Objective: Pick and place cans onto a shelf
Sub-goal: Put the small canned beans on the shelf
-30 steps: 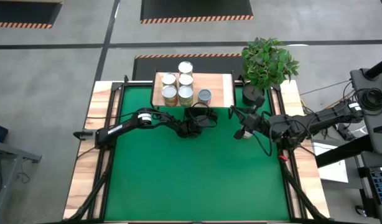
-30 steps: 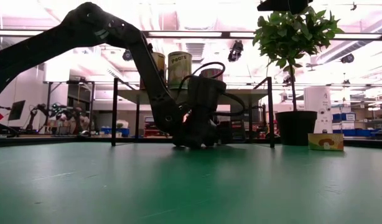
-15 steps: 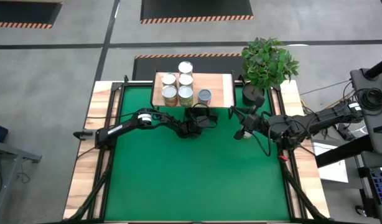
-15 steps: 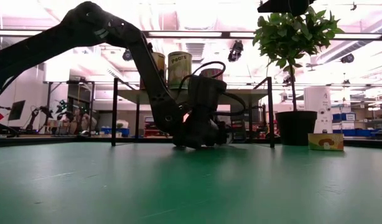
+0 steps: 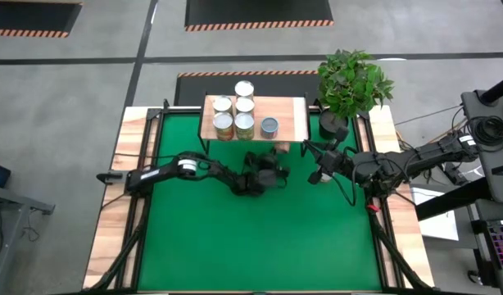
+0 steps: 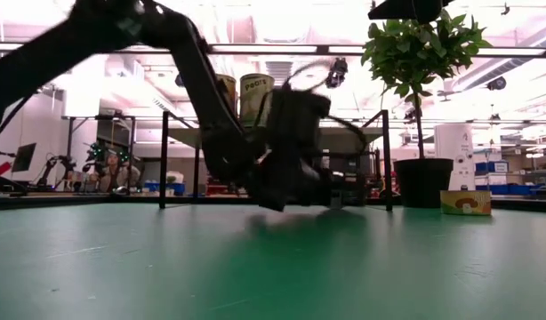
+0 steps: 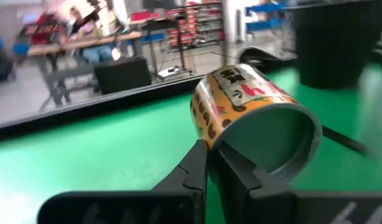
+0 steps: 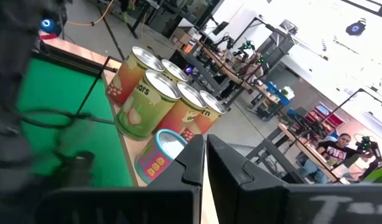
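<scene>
Looking down, we see the left tool [image 5: 272, 174] shut on the rim of a can [image 7: 253, 118] over the green desk [image 5: 260, 238], below the shelf [image 5: 292, 115] holding six cans [image 5: 235, 111]. The right tool [image 5: 310, 149] hangs shut nearby.

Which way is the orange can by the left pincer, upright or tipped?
Tipped: the orange can turns its round end sideways, toward the left wrist camera, not upward.

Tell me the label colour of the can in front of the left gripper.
Orange-yellow label on the can, clearest in the left wrist view.
</scene>
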Tool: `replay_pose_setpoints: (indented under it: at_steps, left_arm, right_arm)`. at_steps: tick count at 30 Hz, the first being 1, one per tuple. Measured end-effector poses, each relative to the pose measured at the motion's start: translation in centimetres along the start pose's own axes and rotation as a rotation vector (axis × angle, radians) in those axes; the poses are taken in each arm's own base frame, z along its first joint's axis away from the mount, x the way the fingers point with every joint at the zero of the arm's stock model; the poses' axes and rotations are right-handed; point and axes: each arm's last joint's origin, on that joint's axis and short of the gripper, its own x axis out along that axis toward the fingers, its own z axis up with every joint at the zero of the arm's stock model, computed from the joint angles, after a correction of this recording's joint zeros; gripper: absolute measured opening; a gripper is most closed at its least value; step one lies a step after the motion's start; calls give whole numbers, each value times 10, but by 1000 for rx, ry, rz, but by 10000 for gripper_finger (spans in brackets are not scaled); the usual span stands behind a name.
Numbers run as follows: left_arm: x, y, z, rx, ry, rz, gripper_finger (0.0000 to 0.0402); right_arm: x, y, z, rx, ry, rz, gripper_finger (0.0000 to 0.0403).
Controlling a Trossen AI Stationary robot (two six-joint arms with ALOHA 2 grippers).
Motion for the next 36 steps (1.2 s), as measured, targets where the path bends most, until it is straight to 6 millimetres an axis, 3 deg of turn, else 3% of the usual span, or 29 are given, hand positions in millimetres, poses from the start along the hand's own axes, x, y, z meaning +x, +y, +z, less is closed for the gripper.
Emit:
replay_pose_setpoints:
  at_steps: [5, 10, 13, 18, 20, 23, 26, 31, 36]
  left_arm:
    - [-51, 5, 19, 79, -5, -109, 3]
    - [-102, 30, 38, 58, -33, -345, 3]
    - [-133, 52, 63, 27, -147, -484, 2]
    - [-169, 97, 123, 63, -469, -770, 2]
    - [-177, 113, 144, 11, -504, -851, 2]
    - [-183, 128, 157, 27, -509, -949, 2]
    - [-183, 143, 177, -78, -453, -867, 2]
    - [-181, 158, 198, -107, -310, -723, 2]
    - [-181, 158, 224, -142, -92, -690, 2]
  right_arm:
    - [0, 0, 0, -5, 3, 2, 9]
    - [0, 0, 0, -1, 1, 3, 9]
    - [-1, -1, 0, 27, -17, 24, 9]
    - [-10, -8, 8, 136, -158, 203, 9]
    - [-16, -12, 10, 191, -225, 302, 9]
    - [-24, -13, 12, 210, -326, 514, 9]
    - [-28, -8, 13, 211, -389, 685, 10]
    - [-26, -1, 14, 167, -313, 601, 39]
    - [-19, 9, 25, 41, -237, 484, 109]
